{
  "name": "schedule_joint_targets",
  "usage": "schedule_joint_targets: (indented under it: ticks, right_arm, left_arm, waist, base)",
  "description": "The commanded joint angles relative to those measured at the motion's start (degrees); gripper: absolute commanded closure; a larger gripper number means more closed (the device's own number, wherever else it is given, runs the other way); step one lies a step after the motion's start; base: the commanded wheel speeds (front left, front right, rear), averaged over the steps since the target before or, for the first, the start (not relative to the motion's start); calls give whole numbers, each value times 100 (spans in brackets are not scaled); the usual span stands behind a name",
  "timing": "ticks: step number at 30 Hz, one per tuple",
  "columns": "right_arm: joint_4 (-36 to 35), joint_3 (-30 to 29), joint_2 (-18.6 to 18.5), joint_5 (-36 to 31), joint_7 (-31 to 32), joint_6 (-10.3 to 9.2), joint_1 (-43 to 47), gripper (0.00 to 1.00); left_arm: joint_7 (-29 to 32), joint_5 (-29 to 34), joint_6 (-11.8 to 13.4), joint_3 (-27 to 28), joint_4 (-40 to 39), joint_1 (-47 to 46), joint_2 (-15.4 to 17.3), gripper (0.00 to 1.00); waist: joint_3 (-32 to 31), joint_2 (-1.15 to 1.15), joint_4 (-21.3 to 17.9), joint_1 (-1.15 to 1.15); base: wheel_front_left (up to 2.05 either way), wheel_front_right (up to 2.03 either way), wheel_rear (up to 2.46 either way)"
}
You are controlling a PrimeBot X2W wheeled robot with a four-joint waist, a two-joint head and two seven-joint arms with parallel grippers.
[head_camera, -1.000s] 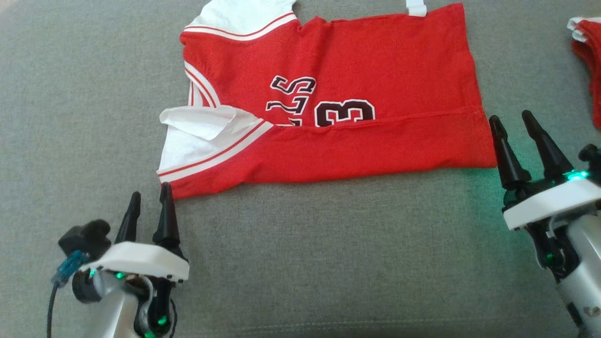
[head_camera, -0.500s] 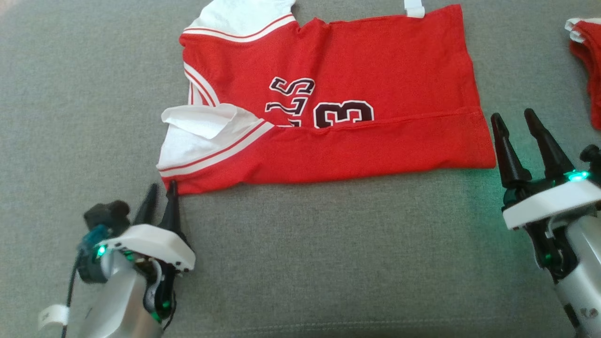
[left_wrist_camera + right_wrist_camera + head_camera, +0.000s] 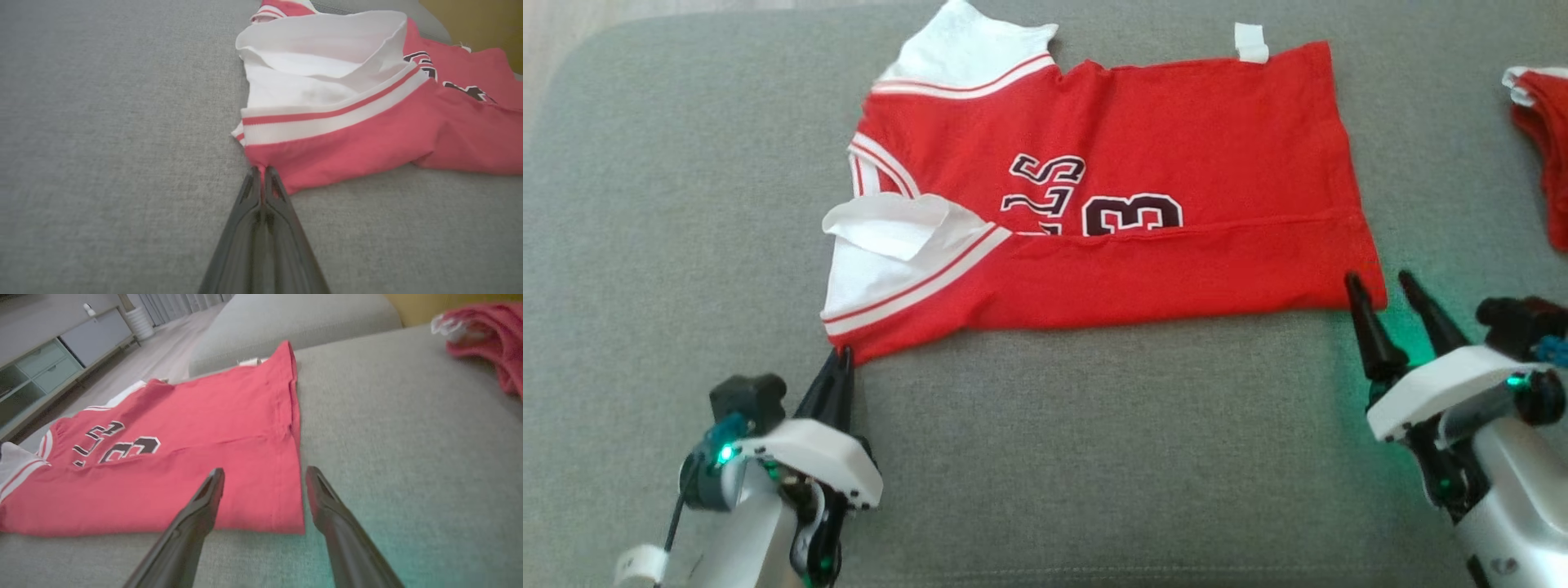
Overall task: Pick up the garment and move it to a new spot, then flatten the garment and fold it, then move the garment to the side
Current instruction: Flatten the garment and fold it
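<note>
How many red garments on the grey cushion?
2. Red jersey with white sleeves and dark numerals lies at centre; crumpled red-and-white garment sits at right edge, partly cut off.

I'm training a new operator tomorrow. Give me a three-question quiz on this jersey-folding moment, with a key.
1. True or false: the right pincer is shut on the red jersey.
2. The jersey lies on: A) a grey cushion; B) a wooden table; C) a metal tray.
3. Fill in: the left pincer, at the jersey's near collar-side corner, is ____.

Key: 1 false, it stands open at the near hem corner; 2 A; 3 shut.
</note>
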Motion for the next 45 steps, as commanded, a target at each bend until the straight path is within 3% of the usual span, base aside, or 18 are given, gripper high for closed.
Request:
schedule_joint_targets:
  ticks: [1, 10, 11, 12, 13, 14, 24, 33, 45]
  right_arm:
    - [10, -29, 19, -74, 98, -10, -112, 0]
    - [1206, -620, 579, -661, 827, -10, -539, 0]
    - [1287, -651, 606, -716, 892, -10, -551, 5]
    - [1346, -688, 628, -759, 936, -10, -554, 58]
    - [1382, -718, 652, -783, 981, -10, -546, 84]
    - [1382, -739, 670, -799, 1012, -10, -533, 100]
    - [501, -881, 361, -662, 1233, -10, 50, 100]
    - [-472, -992, -23, -288, 1628, -10, 797, 100]
    - [-1453, -1468, -434, -87, 2114, -10, 1837, 100]
  left_arm:
    - [-32, 57, -1, 196, -210, 20, 189, 100]
    - [-33, 226, -18, 204, -652, 50, 280, 100]
    - [-33, 230, -21, 202, -666, 43, 278, 100]
    - [-33, 233, -24, 198, -672, 37, 279, 100]
    - [-33, 234, -27, 195, -673, 33, 282, 100]
    - [-33, 233, -26, 201, -683, 31, 287, 100]
    - [-17, 146, 45, 261, -982, 481, 412, 100]
    - [254, 80, 330, 230, -1990, 1482, 497, 100]
    - [941, 152, 646, -15, -3375, 2377, 663, 100]
  waist:
    - [-35, 0, 38, 0]
    - [-63, 0, 222, 0]
    - [-66, 0, 237, 0]
    - [-72, 0, 251, 0]
    - [-80, 0, 258, 0]
    - [-87, 0, 259, 0]
    - [-246, 0, 30, 0]
    - [-285, 0, -98, 0]
    - [-231, 0, 72, 0]
  base:
    - [0, 0, 0]
    - [0, 0, 0]
    - [0, 0, 0]
    - [0, 0, 0]
    - [0, 0, 0]
    - [0, 0, 0]
    - [0, 0, 0]
    - [0, 0, 0]
    - [0, 0, 0]
